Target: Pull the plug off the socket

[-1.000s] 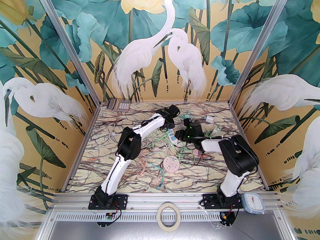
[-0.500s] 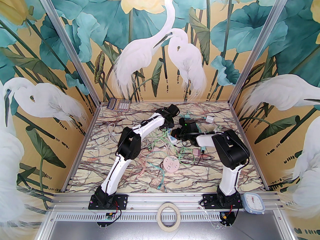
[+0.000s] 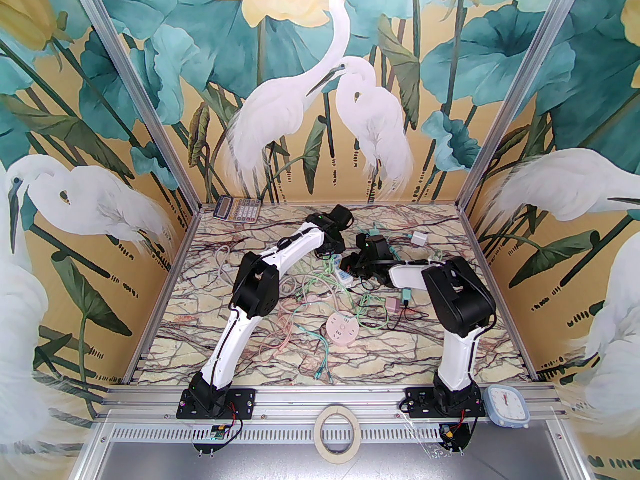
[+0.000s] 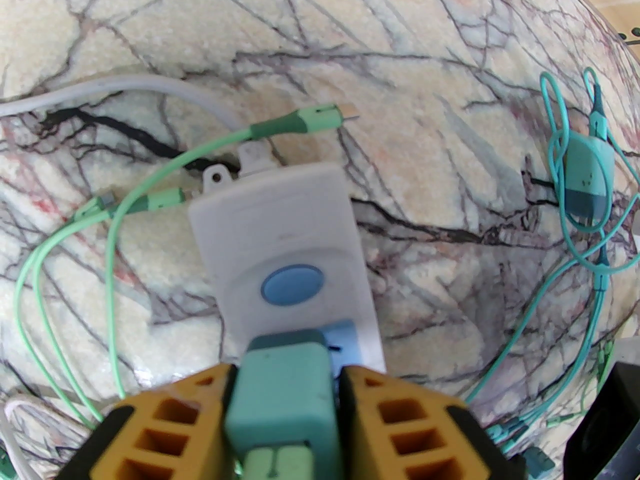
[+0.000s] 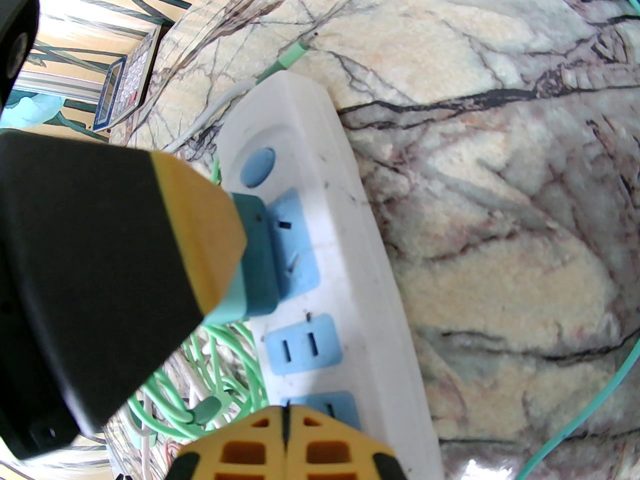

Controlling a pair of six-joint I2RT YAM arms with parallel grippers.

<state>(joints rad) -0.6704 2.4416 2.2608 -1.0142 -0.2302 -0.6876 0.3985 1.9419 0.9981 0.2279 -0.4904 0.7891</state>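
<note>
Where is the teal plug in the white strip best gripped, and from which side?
Grip the teal plug by its two flat side faces, from above: it stands upright out of the power strip, and the left gripper clamps it so.

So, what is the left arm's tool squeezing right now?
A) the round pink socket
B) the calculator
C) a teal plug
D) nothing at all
C: in the left wrist view the left tool is clamped on both sides of the teal plug, at the white power strip.
</note>
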